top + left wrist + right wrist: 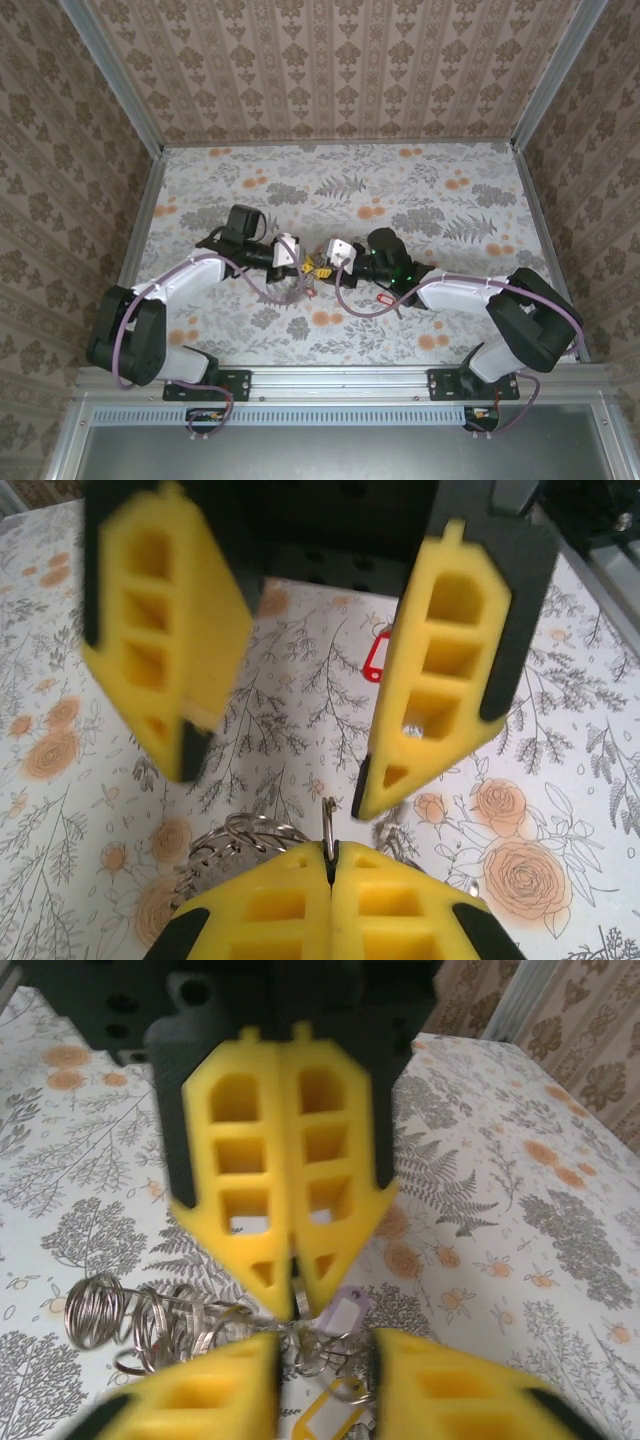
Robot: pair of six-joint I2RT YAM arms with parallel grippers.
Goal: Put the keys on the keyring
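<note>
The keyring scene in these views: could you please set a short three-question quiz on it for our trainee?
1. True or false: the left gripper has its jaws spread wide.
2. The key tag lying alone on the table, apart from both grippers, is: A red, B green, C blue?
3. Fill in: the left gripper pinches a loop of the coiled ___ while the right gripper stands open.

Key: 1 false, they are shut. 2 A. 3 keyring.
</note>
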